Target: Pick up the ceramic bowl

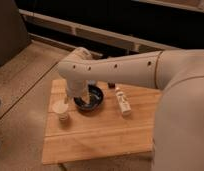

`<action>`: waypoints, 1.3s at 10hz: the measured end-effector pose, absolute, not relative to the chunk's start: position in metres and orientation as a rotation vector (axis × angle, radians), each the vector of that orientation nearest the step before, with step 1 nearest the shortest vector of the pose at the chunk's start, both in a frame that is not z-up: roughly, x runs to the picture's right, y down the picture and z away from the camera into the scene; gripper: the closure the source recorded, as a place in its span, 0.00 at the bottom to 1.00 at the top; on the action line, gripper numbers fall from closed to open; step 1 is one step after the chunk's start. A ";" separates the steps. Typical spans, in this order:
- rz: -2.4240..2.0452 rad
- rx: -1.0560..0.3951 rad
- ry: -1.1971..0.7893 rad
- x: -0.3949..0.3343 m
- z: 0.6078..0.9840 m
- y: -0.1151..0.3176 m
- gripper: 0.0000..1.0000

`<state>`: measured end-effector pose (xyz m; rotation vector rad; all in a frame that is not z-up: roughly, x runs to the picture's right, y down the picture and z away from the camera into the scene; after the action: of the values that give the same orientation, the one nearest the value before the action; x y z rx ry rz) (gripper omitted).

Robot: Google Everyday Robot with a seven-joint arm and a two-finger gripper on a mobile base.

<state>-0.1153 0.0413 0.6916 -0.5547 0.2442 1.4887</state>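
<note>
Nearest me, the white cup (61, 109) on the wooden table (100, 135). Just behind it I've got the gripper (71, 99) down at the cup-side rim of the ceramic bowl (92, 98), fingers spread wide. Bowl's round, shallow, glossy dark, sitting mid-table, white bottle (123, 102) lying beside it

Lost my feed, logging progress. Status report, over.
Gripper open, low at the ceramic bowl rim, cup side. Bowl on table, not lifted. White cup close beside gripper; white bottle clear.
</note>
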 end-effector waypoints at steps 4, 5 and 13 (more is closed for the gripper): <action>1.412 -0.574 0.132 -0.117 0.682 0.040 0.35; 1.410 -0.575 0.131 -0.119 0.681 0.041 0.35; 1.496 -0.556 0.192 -0.032 0.740 0.006 0.35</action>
<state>-0.0323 0.0061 0.7401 -0.5561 0.1923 1.4960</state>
